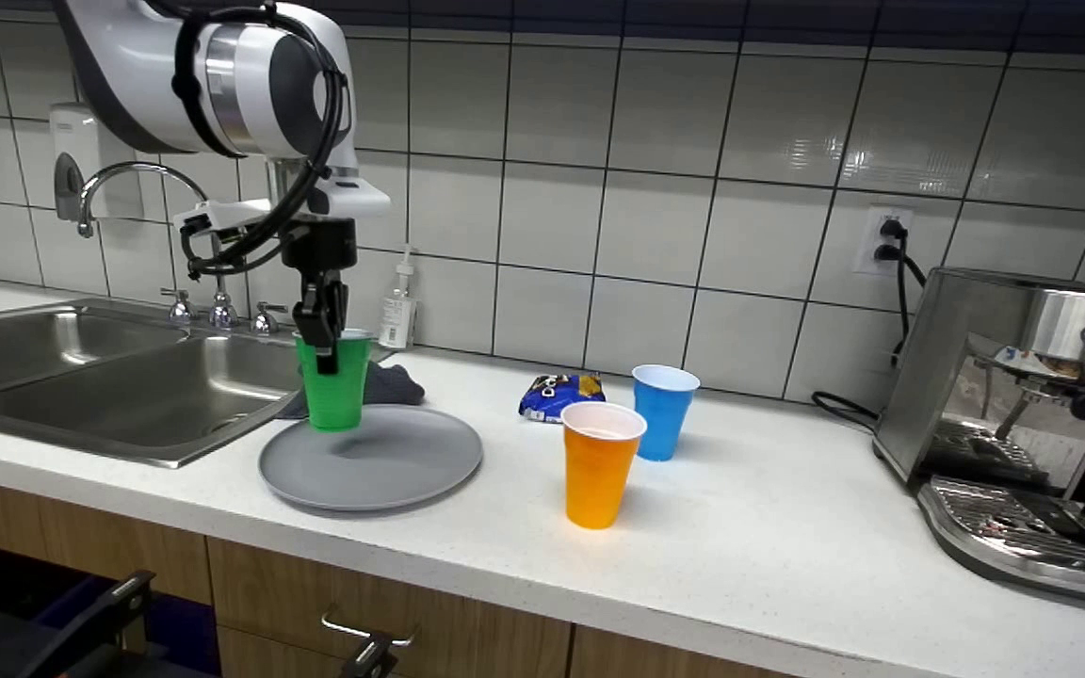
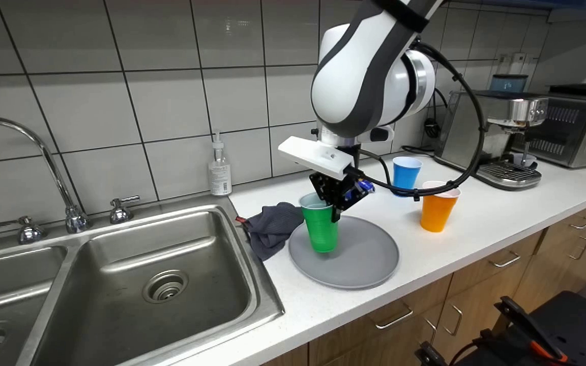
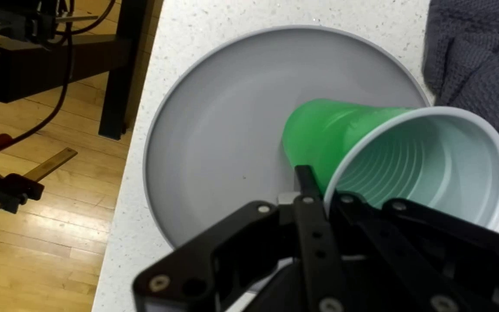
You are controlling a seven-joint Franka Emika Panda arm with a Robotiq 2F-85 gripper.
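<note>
My gripper is shut on the near wall of a green cup, pinching it just at the rim. One finger lies against the outside, while the tip of the other is hidden inside the cup. The cup's pale inside looks empty in the wrist view. In both exterior views the green cup hangs nearly upright over the left part of a grey plate. Whether its base touches the plate I cannot tell.
Right of the plate stand an orange cup and a blue cup, near a blue packet. A dark cloth lies between plate and sink. A soap bottle and coffee machine are at the back.
</note>
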